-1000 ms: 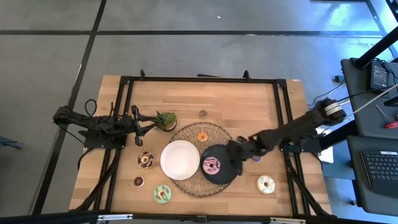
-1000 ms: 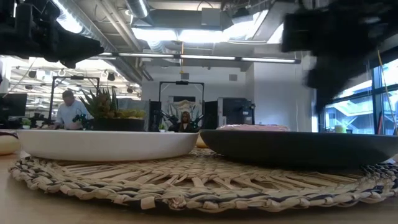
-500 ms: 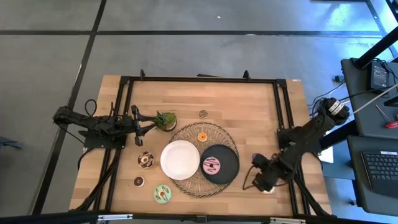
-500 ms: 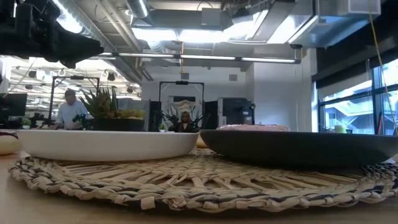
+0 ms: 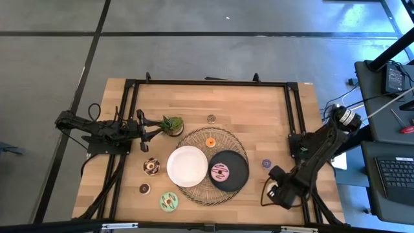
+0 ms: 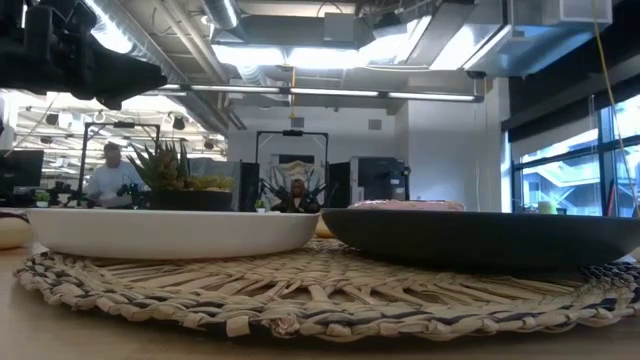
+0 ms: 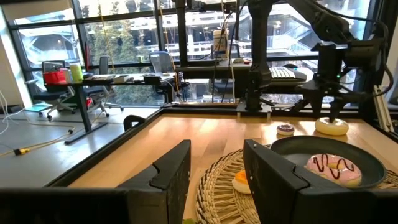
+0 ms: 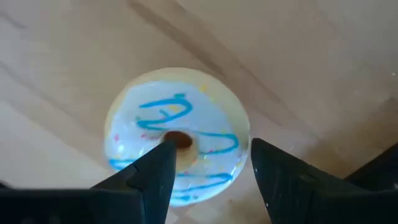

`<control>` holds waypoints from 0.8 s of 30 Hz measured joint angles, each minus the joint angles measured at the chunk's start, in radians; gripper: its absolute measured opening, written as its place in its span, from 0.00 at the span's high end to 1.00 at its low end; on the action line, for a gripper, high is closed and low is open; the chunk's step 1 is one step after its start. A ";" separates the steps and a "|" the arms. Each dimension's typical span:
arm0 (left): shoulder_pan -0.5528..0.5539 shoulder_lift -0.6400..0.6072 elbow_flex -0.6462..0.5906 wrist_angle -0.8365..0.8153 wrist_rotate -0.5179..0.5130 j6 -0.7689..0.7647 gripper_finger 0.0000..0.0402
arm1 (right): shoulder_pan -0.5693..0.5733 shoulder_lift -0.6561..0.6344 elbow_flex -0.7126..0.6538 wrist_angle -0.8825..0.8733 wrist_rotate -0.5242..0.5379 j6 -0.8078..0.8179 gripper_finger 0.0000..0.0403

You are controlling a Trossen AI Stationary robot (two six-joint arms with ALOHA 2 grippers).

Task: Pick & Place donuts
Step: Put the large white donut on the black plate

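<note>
Wooden bench (image 5: pixel 259 116) fills your overhead view, and your right pincer (image 5: pixel 279 192) sits low over its near right corner, pointing straight down at the cream donut (image 8: pixel 177 152) with blue squiggles; the fingers (image 8: pixel 149 177) stand apart, one tip over the ring's hole and the other just off its edge, so it is spread and gripping nothing. Just beyond it a small purple donut (image 5: pixel 266 164) lies on bare wood. Further toward the middle, a pink donut (image 5: pixel 220 172) rests on the black plate (image 5: pixel 238 167), which shares the woven mat (image 5: pixel 223 137) with the white plate (image 5: pixel 187 166) and an orange donut (image 5: pixel 209 142). Left of the mat you have a brown donut (image 5: pixel 151 166), a small dark one (image 5: pixel 144 188) and a green donut (image 5: pixel 169 201). Your left pincer (image 5: pixel 152 133) waits at the left edge beside the potted plant (image 5: pixel 172 124), its fingers (image 7: pixel 171 171) parted and empty.
</note>
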 joint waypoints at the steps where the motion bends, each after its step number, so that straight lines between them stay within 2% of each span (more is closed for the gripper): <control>1: 0.000 0.000 0.000 0.000 0.000 0.000 0.64 | 0.000 0.010 0.000 -0.003 0.000 0.000 0.48; 6: 0.000 0.000 0.000 0.000 0.000 -0.001 0.64 | -0.009 0.048 0.000 -0.006 -0.045 -0.018 0.49; 9: 0.000 0.000 0.000 0.000 0.000 -0.001 0.64 | -0.020 0.049 -0.001 -0.010 -0.095 -0.019 0.53; 19: 0.000 0.000 0.000 0.000 0.000 -0.001 0.64 | -0.024 0.049 -0.001 -0.013 -0.112 -0.053 0.84; 24: 0.000 0.000 0.000 0.000 0.002 -0.001 0.64 | -0.025 0.007 0.001 -0.058 -0.112 -0.047 0.93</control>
